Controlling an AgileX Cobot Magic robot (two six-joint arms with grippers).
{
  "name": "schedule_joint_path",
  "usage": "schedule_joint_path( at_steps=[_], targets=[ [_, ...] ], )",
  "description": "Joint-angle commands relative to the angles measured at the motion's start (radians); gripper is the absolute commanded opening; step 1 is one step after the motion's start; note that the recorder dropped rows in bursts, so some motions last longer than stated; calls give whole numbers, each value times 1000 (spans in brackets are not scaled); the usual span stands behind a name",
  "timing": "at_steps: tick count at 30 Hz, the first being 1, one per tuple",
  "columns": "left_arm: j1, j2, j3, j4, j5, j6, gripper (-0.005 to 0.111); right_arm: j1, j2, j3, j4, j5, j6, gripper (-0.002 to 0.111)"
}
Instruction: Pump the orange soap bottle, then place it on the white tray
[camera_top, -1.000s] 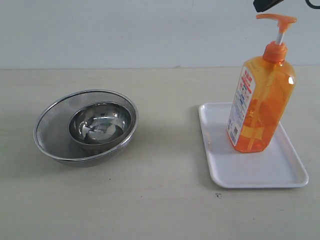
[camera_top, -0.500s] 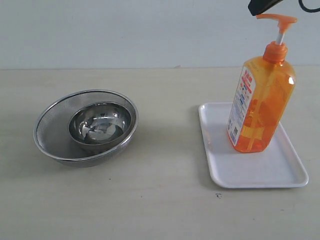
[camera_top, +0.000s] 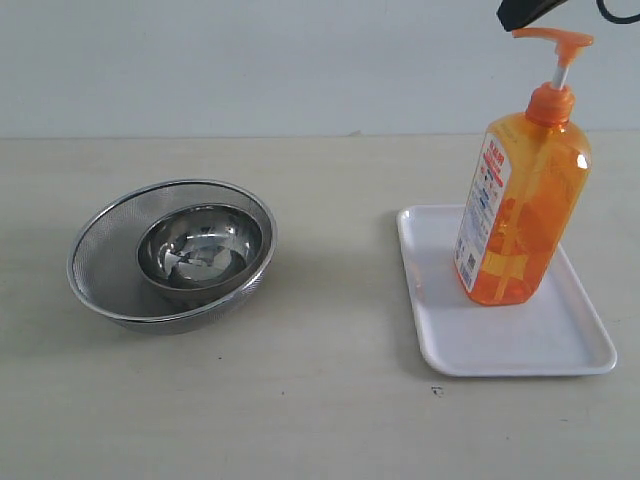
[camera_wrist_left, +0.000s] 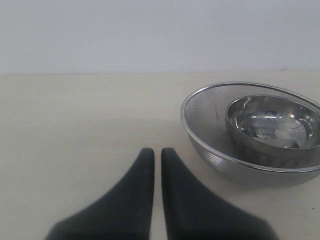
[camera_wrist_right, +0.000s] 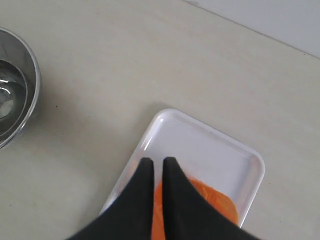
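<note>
Two pincers pinched together, empty: my right gripper (camera_top: 520, 12) hangs at twelve o'clock over the orange soap bottle (camera_top: 522, 215), upright on the white tray (camera_top: 500, 350), seemingly poised to press; left gripper (camera_wrist_left: 154, 152) idles.

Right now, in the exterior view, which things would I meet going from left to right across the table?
mesh strainer, with the steel bowl inside it → white tray, with the orange soap bottle standing on it
</note>
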Motion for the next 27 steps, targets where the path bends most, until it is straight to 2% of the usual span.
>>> schedule_joint_path(
  at_steps=[1,16,27],
  targets=[
    [3,-3,4,-9,-4,3,5,0,-9,-5,-10,1,10,0],
    [3,-3,4,-9,-4,3,5,0,-42,-3,-13,1,15,0],
    [3,-3,4,-9,-4,3,5,0,14,-3,35,1,32,0]
  ],
)
